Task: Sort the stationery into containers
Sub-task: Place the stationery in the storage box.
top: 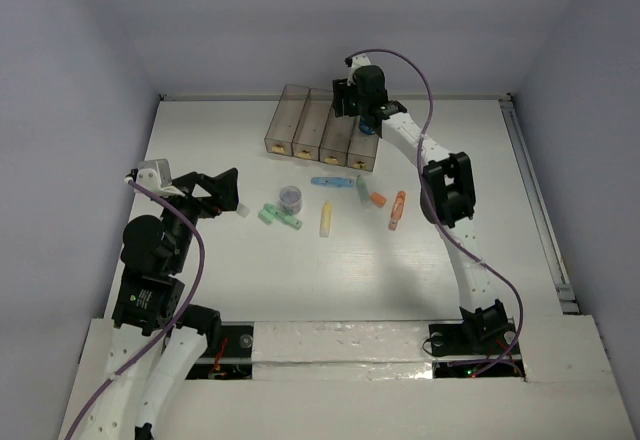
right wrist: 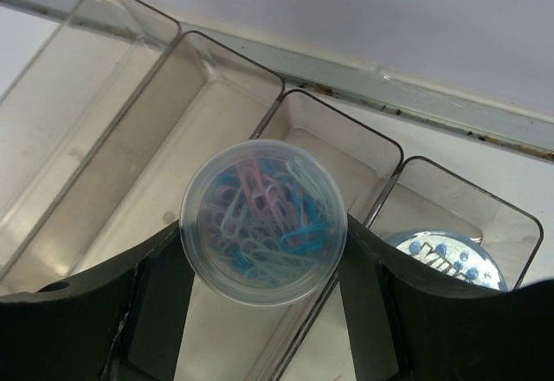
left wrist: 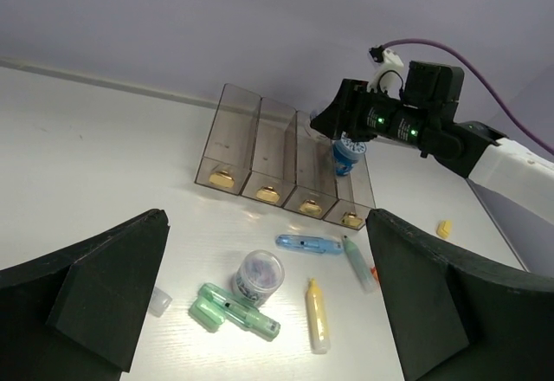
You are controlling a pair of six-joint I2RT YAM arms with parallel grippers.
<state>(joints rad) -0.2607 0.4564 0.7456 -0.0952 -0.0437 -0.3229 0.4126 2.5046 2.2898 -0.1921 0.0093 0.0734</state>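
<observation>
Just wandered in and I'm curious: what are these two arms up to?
They are sorting desk supplies into a row of brown bins. The right gripper holds a tub of paper clips above the bins; one end bin already has a round tub in it. The left gripper is open and empty, hovering over the table near the loose markers and another small tub lying in front of the bins.

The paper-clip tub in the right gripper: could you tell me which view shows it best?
The right wrist view: the tub sits centre frame in the right gripper, coloured clips visible through its clear end. The left wrist view barely shows it, at the fingertips. The top view hides it behind the gripper.
</observation>
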